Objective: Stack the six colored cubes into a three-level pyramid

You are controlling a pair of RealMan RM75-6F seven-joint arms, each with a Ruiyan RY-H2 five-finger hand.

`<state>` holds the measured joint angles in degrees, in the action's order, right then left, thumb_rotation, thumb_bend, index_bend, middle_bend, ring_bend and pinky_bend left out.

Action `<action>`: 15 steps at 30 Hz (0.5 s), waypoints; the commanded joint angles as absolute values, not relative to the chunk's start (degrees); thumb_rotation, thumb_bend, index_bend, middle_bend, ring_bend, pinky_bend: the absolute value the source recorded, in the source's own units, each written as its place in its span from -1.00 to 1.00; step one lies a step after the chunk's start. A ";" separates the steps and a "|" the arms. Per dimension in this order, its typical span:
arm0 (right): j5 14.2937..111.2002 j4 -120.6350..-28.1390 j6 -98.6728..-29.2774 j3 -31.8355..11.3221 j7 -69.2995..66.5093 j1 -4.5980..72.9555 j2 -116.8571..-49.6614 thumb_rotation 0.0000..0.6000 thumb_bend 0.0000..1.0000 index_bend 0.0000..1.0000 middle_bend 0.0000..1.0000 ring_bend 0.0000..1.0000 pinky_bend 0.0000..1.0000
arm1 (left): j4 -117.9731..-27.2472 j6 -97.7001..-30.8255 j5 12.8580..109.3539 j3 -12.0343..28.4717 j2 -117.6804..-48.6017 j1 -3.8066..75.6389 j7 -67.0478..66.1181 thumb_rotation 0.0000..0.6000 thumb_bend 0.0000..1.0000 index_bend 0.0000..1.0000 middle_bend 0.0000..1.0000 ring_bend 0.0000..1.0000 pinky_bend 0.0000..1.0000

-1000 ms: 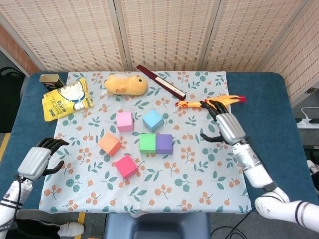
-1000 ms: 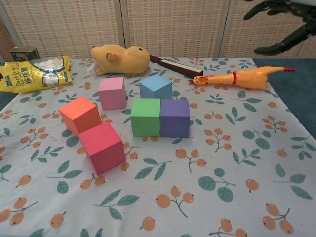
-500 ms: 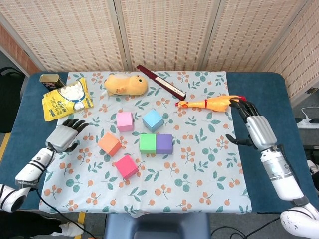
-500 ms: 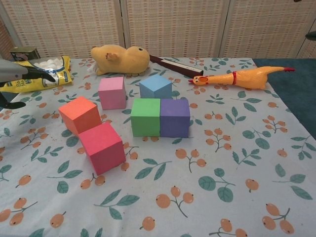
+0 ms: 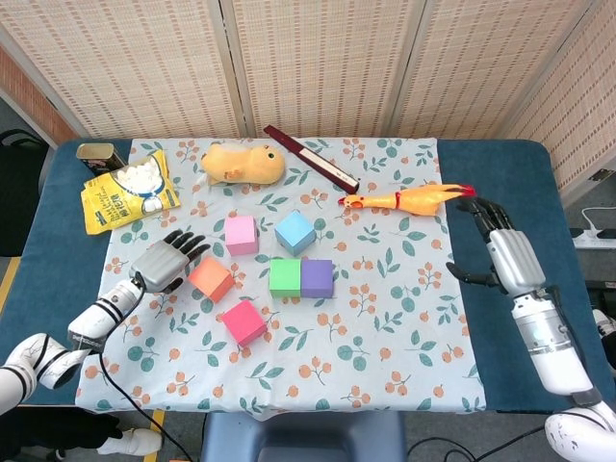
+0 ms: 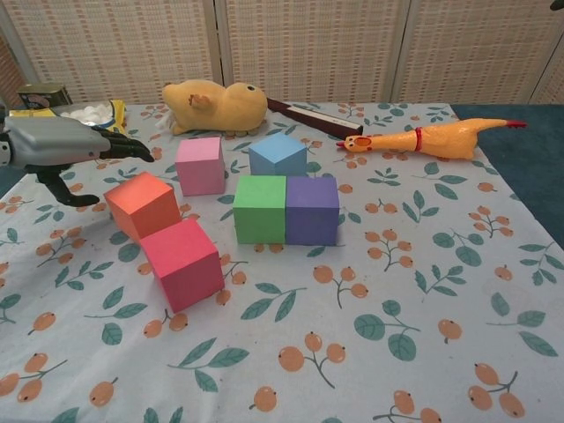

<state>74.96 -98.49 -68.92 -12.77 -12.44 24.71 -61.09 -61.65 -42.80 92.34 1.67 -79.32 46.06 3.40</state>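
While a floral tablecloth covers most of the blue table, nothing on it is stacked: all six cubes sit flat on the cloth near its middle. The right hand hangs over the table's bare blue edge, well apart from every cube, fingers spread and holding nothing. The left hand hovers just beside the orange cube on its outer side, fingers extended toward it and thumb held apart, with nothing in its grasp; in the chest view its fingertips reach over the cloth just above that cube's far corner, and I cannot tell whether they touch. Along the far edge lie a yellow plush toy, a yellow snack bag, a rubber chicken, a dark red stick and a small tin. The green cube and purple cube stand side by side, touching. Behind them sit the blue cube and pink cube, apart from each other. The red cube rests nearest the robot, close to the orange one.
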 commanded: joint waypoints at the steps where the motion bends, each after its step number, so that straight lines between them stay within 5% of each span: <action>1: 74.97 -98.34 -69.29 -12.69 -12.67 24.22 -60.88 1.00 -0.69 -1.00 -0.71 -1.00 -1.00 | -60.85 -44.20 93.39 0.83 -80.21 46.66 4.79 1.00 -0.21 -0.81 -0.85 -0.87 -0.75; 11: 75.06 -97.93 -70.32 -12.53 -13.97 22.73 -60.62 1.00 -0.69 -1.00 -0.71 -1.00 -1.00 | -59.50 -45.53 94.48 -1.37 -82.53 47.77 10.09 1.00 -0.20 -0.52 -0.63 -0.67 -0.67; 15: 75.09 -97.64 -70.49 -12.57 -14.36 22.42 -60.73 1.00 -0.69 -1.00 -0.71 -1.00 -1.00 | -59.19 -46.70 93.44 -1.05 -83.20 47.63 15.21 1.00 -0.20 -0.26 -0.37 -0.44 -0.54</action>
<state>75.08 -97.65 -70.48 -12.57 -14.35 22.43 -60.72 -59.40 -45.97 94.18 -1.21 -82.66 47.67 12.70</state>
